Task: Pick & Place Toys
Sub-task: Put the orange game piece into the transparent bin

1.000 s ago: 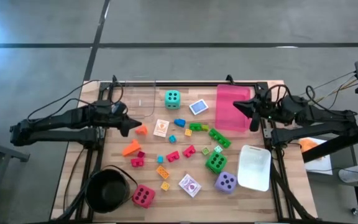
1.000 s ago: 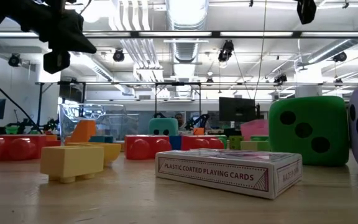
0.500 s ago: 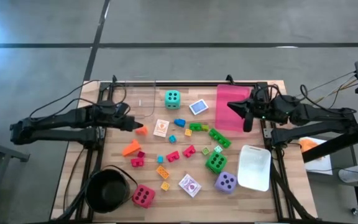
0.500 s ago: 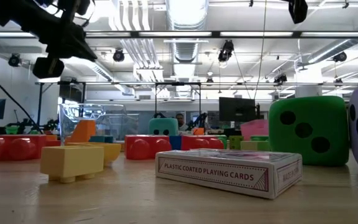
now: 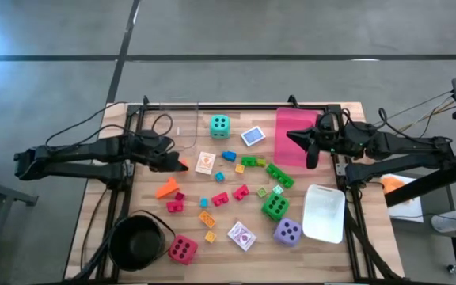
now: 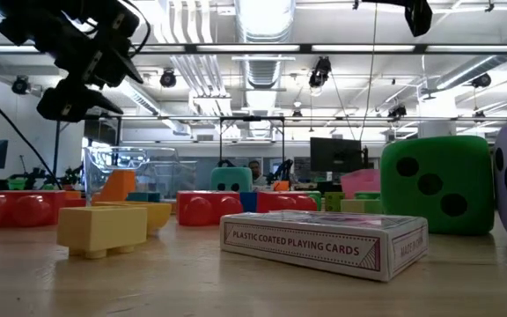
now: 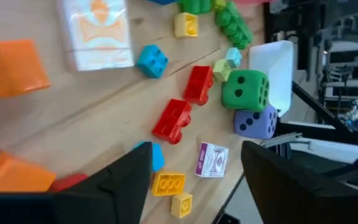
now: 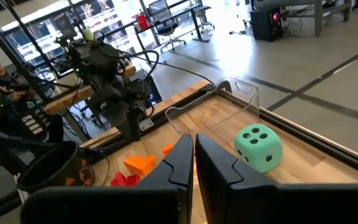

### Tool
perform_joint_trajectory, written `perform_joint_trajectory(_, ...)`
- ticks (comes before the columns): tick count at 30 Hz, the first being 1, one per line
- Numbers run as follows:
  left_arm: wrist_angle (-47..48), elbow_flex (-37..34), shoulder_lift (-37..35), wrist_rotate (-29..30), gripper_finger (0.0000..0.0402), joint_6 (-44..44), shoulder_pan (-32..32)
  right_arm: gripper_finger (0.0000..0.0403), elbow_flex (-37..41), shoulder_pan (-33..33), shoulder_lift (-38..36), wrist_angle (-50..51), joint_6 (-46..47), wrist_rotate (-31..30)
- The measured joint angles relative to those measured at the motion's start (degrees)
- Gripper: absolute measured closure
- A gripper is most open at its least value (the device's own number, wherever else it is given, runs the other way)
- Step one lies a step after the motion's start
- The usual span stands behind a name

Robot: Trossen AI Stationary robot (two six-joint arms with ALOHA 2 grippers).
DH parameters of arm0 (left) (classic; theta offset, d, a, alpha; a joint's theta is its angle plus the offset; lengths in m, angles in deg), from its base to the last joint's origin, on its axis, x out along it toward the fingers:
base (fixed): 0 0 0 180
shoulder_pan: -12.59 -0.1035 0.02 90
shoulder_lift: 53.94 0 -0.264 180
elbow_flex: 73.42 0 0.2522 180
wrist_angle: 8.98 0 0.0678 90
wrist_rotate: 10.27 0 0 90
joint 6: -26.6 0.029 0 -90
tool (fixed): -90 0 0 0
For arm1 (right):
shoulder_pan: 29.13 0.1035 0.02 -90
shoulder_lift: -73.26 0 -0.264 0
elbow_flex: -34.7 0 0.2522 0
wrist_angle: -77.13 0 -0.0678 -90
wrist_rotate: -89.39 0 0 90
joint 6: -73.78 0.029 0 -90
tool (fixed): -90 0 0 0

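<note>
Toys, all loose on the table (image 5: pixel 145 202); as I judge it, sorting is barely begun and nearly everything is left. Pink tray (image 5: pixel 295 131), white tray (image 5: pixel 324 212), clear tray (image 5: pixel 176 127) and black pot (image 5: pixel 139 240): no toy visible in any of them.

Left gripper (image 5: pixel 174 162): jaws parted, empty, reaching in well above the table. Orange block (image 5: pixel 181 165) on the table well below it, not touching. Orange card pack (image 5: pixel 205 162) just beyond, red blocks (image 7: pixel 185 102) farther on.

Right gripper (image 5: pixel 311 150): fingers pressed together, holding nothing, raised above the pink tray's inner edge, pointing inward. Teal die (image 8: pixel 258 146) ahead of it.

Green die (image 5: pixel 275 207), purple die (image 5: pixel 287 231), pink-red die (image 5: pixel 183 249): well apart from both grippers
</note>
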Motion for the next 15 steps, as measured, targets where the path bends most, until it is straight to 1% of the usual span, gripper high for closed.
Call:
perform_joint_trajectory(3, 3.7, 2.4, 0.8, 0.6, 0.0140, -0.2, 0.0, 0.0388, 0.0, 0.0, -0.1, 0.0, -0.1, 0.0)
perform_joint_trajectory(6, 10.7, 7.2, 3.0, 3.2, 0.0138, 1.9, 0.0, 0.0388, 0.0, 0.0, 0.0, -0.1, -0.1, 0.0)
perform_joint_trajectory(11, 23.7, 16.9, 9.9, 10.2, 0.0138, 6.5, 0.1, 0.0388, 0.0, 0.0, 0.0, 0.0, -0.1, 0.0)
perform_joint_trajectory(15, 29.5, 20.7, 16.5, 15.3, 0.0138, 7.0, 0.1, 0.0388, 0.0, 0.0, 0.0, 0.0, -0.1, 0.0)
